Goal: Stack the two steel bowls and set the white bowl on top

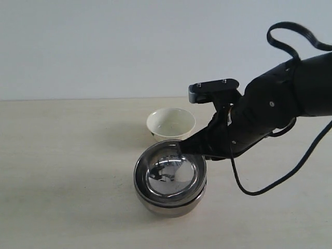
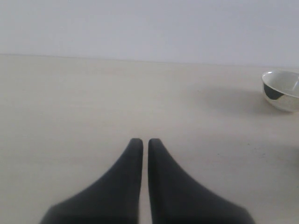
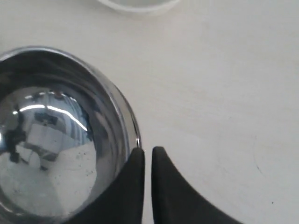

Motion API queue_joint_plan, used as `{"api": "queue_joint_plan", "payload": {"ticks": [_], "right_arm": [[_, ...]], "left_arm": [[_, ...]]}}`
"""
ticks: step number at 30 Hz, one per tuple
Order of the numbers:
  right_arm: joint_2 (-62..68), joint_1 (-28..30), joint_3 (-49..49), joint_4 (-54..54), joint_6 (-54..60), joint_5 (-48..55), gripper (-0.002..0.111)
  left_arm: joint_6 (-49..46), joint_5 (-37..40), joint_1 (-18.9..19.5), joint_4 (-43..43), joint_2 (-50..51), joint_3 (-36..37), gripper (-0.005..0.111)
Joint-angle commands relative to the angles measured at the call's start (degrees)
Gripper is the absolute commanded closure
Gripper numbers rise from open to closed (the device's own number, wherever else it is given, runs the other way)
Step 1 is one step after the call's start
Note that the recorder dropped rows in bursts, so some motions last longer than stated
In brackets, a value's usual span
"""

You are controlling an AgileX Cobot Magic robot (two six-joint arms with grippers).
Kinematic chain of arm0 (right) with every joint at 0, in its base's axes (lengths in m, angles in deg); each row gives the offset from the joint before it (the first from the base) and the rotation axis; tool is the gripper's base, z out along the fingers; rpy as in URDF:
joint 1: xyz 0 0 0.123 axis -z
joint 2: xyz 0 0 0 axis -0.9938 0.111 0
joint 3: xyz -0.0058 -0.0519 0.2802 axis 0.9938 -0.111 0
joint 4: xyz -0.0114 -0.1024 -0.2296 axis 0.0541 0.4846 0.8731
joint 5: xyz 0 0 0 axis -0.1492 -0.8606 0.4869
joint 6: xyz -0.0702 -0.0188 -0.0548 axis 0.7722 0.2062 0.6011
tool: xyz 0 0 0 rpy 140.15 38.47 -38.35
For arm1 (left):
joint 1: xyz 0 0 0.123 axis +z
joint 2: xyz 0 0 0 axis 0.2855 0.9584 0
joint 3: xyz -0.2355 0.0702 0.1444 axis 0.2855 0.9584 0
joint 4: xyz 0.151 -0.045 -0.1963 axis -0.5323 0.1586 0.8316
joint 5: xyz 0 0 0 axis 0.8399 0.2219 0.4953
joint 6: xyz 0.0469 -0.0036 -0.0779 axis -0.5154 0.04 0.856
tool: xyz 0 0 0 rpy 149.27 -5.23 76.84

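The two steel bowls sit nested near the table's front. The upper steel bowl [image 1: 171,175] rests inside the lower steel bowl [image 1: 167,205]. My right gripper [image 1: 180,150] is at the upper bowl's far right rim. In the right wrist view the right gripper [image 3: 148,150] is shut on that rim, one finger inside the steel bowl [image 3: 51,140] and one outside. The white bowl [image 1: 171,123] stands upright just behind the stack; its edge [image 3: 138,4] shows in the right wrist view. My left gripper [image 2: 145,141] is shut and empty over bare table.
The pale wooden table [image 1: 62,155] runs to a plain wall behind. A black cable [image 1: 270,181] hangs from the right arm above the table's right side. A glossy bowl [image 2: 282,91], cut off by the frame edge, shows in the left wrist view.
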Motion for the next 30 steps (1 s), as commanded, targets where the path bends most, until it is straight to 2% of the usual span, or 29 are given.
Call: {"api": "queue_joint_plan", "payload": {"ticks": [1, 6, 16, 30], "right_arm": [[-3.9, 0.0, 0.6, -0.1, 0.1, 1.3, 0.108], [-4.5, -0.1, 0.2, -2.0, 1.0, 3.7, 0.108], [-2.8, -0.8, -1.7, -3.4, 1.0, 0.1, 0.108], [-2.8, -0.8, -1.7, -9.8, 5.1, 0.8, 0.108]], "left_arm": [[0.3, -0.4, -0.3, 0.0, -0.2, 0.2, 0.103], [0.3, -0.4, -0.3, 0.0, -0.2, 0.2, 0.103], [0.3, -0.4, -0.3, 0.0, -0.2, 0.2, 0.103], [0.3, -0.4, -0.3, 0.0, -0.2, 0.2, 0.103]]}}
